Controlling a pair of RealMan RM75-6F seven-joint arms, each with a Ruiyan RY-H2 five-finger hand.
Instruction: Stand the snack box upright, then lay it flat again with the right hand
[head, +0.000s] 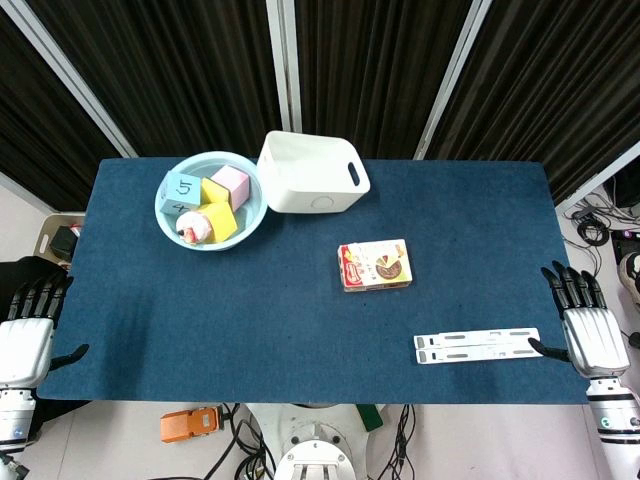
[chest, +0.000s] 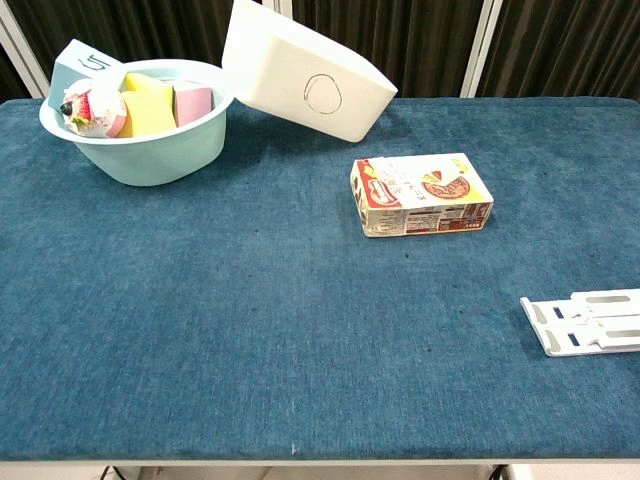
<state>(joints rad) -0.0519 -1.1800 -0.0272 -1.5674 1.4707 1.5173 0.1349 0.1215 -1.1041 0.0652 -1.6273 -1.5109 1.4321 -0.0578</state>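
Nothing looks begun: the box (head: 375, 265) lies flat mid-bench, towards the far edge, untouched. The right hand (head: 585, 322) waits at the right edge, fingers spread, holding nothing. Standing and relaying both remain.

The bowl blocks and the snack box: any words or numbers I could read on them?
"5" on the light blue block in the bowl.
"4" on that block's lower face, faint.
Snack box: printed text and pictures, too small and blurred to read.
White tub: a drawn circle only, no words.
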